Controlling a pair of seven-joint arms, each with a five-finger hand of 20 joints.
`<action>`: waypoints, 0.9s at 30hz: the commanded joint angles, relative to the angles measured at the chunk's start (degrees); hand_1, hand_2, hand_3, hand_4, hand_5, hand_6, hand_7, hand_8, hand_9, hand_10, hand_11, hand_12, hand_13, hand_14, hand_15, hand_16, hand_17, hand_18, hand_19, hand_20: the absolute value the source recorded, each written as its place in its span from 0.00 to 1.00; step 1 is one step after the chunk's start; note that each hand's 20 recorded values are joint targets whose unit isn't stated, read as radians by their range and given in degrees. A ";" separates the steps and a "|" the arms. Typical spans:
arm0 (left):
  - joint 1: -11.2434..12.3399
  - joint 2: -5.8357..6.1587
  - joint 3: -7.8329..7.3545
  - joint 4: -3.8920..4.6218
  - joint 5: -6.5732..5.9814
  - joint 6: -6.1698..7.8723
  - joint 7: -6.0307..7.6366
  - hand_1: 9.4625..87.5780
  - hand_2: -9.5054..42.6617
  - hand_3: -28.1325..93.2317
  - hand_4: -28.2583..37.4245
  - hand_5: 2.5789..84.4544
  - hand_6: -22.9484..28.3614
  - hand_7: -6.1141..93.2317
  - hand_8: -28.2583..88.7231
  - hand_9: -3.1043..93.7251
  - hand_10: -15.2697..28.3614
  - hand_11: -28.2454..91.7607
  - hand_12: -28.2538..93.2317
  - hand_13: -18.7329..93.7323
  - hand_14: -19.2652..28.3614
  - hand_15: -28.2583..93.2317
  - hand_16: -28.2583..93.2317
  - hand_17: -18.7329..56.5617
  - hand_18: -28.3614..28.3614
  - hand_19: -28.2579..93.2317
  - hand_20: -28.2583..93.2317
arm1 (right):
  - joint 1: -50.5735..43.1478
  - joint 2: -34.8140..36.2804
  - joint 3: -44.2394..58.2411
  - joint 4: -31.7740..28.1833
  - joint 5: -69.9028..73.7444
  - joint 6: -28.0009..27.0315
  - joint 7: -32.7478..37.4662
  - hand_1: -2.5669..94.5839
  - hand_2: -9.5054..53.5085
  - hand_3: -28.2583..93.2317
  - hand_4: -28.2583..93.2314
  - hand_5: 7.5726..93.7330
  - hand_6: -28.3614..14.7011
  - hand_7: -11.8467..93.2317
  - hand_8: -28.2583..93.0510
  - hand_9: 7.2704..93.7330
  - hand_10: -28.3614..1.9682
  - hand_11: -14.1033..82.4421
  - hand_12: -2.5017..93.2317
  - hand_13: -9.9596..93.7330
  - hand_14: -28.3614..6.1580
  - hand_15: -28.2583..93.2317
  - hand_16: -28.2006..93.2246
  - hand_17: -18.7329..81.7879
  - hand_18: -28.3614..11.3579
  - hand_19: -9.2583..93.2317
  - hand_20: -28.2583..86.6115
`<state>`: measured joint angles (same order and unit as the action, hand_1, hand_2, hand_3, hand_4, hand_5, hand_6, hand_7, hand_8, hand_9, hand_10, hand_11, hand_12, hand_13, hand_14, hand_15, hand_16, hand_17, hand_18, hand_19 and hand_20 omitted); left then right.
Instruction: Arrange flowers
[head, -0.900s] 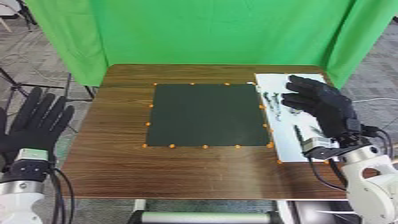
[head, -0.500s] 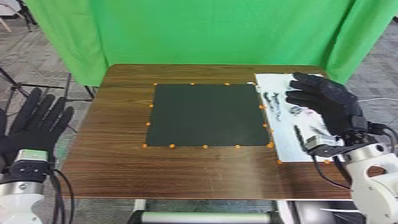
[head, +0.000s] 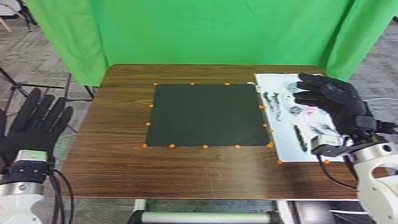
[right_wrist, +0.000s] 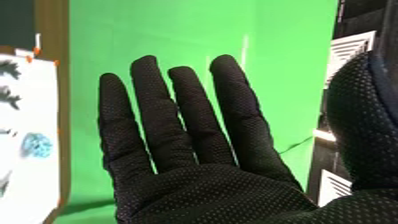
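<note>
In the head view my right hand (head: 334, 98) is above the white sheet (head: 286, 140) at the table's right, its fingers relaxed and holding nothing. On the sheet lie dark green sprigs (head: 276, 106), a pale bluish flower (head: 296, 109), a pink flower (head: 310, 110) and a long dark stem (head: 300, 138); part of the sheet is hidden under the hand. My left hand (head: 31, 125) is held up at the left edge with straight fingers. In the right wrist view my right hand (right_wrist: 209, 192) shows straight, spread fingers, and the blue flower (right_wrist: 37, 145) lies on the sheet (right_wrist: 31, 180).
A dark square mat (head: 208, 115) with orange markers around its border lies mid-table on the brown wooden table (head: 178, 172). A green curtain (head: 213, 32) hangs behind the far edge. Cables run along both arms.
My right hand has shifted rightward over the sheet, uncovering the bluish and pink flowers and more of the long stem. My left hand has stayed still.
</note>
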<state>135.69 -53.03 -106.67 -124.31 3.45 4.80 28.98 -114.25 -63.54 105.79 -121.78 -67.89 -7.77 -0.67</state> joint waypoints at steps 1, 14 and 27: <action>-0.37 0.14 0.49 0.16 -0.60 0.04 -0.09 0.19 0.39 0.81 0.00 0.39 0.56 0.16 0.16 0.38 0.67 0.37 0.28 0.38 0.67 0.45 0.15 0.23 0.69 0.50 0.28 | -3.67 3.29 -0.27 -3.81 -19.16 12.97 7.76 0.20 0.16 0.90 0.04 0.47 0.54 0.26 0.13 0.49 0.38 0.23 0.18 0.50 0.37 0.44 0.38 0.37 0.22 0.50 0.45; -0.20 0.74 2.57 -0.13 -3.14 1.77 -0.39 0.19 0.40 0.81 0.00 0.41 0.58 0.18 0.17 0.38 0.70 0.39 0.30 0.38 0.72 0.48 0.16 0.23 0.69 0.51 0.28 | -2.84 11.58 -9.54 -2.80 -68.67 18.94 28.96 0.19 0.00 0.85 0.00 0.54 0.54 0.68 0.08 0.56 0.36 0.76 0.47 0.57 0.28 0.82 0.46 0.49 0.18 0.92 0.63; 0.61 0.77 3.20 -0.71 -3.57 2.88 0.64 0.18 0.41 0.81 0.00 0.42 0.59 0.19 0.16 0.38 0.70 0.40 0.31 0.39 0.73 0.50 0.16 0.22 0.69 0.51 0.28 | 6.65 19.45 -17.58 -2.31 -74.52 -11.19 39.35 0.21 0.00 0.80 0.02 0.58 0.51 0.70 0.09 0.61 0.35 0.78 0.55 0.63 0.23 0.85 0.55 0.55 0.12 1.00 0.65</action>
<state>134.95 -51.82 -103.86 -124.29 0.22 6.24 29.16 -111.58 -46.73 89.05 -123.97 -142.46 -9.10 37.74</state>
